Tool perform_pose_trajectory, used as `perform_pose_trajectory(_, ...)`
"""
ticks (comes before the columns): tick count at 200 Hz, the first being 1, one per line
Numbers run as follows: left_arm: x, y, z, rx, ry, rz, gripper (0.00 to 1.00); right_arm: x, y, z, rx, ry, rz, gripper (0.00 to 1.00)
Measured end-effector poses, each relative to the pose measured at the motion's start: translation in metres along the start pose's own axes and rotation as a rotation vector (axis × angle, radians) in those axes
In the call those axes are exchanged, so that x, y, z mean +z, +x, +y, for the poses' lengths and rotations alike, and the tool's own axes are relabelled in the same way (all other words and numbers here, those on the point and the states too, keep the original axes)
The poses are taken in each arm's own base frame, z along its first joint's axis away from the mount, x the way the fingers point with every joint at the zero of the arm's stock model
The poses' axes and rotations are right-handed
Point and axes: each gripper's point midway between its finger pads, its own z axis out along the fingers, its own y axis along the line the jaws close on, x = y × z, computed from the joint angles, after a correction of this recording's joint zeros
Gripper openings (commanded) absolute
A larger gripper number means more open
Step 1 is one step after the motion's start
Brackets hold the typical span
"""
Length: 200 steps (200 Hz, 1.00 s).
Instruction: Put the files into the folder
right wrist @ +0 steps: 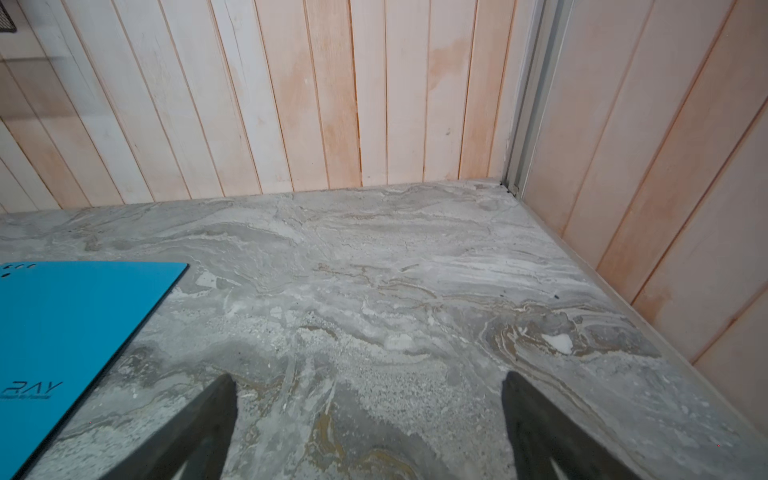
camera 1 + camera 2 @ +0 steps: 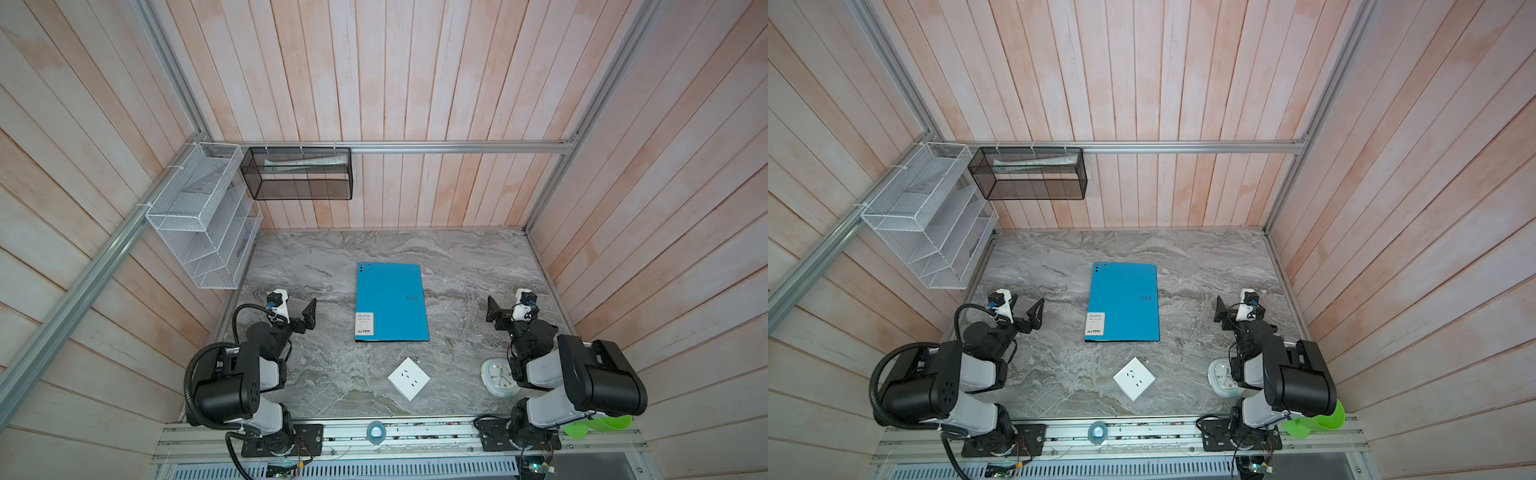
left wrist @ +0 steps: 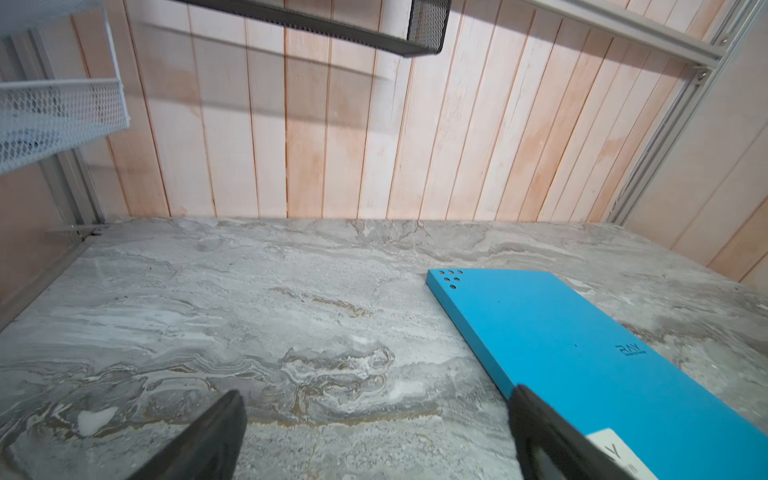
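Starting at the left, the black mesh rack (image 2: 297,185) on the back wall holds what look like the files (image 2: 300,163): pale sheets lying slanted in its upper tier, though the mesh blurs them too much to be sure. Below it the left gripper (image 2: 309,315) hovers over the table (image 2: 316,257), jaws spread wide with nothing between them. Near it, to the right, the folder (image 2: 390,301) lies closed and flat at the table's middle, blue cover up, with its white label at the near left corner. It is likely light, thin and fairly stiff, yet hard to pinch from above. Its free long edge, on the right, seems the place to lift the cover. The sheets would be limp and slippery, best pinched at an exposed edge. Farthest right, the right gripper (image 2: 491,309) is likewise spread and empty, well apart from the folder.
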Motion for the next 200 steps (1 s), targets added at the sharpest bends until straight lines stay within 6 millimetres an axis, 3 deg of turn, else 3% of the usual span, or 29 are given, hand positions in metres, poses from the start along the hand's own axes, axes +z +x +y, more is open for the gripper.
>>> perform_pose_trajectory(21,0.008,-0.003,0.007,0.006,-0.045,0.003,1.0,0.0,0.0,0.0,0.0,-0.001,-0.002,0.98)
perform_pose_trajectory(63,0.027,-0.014,0.015,0.034,-0.091,0.006,1.0,0.029,-0.013,0.005,-0.025,-0.032,0.016,0.98)
perform_pose_trajectory(115,0.029,-0.002,0.017,0.036,-0.12,0.06,1.0,0.03,0.002,0.006,-0.026,-0.026,0.074,0.98)
perform_pose_trajectory(200,0.029,0.001,0.02,0.038,-0.137,0.069,1.0,0.029,0.006,0.006,-0.023,-0.021,0.089,0.98)
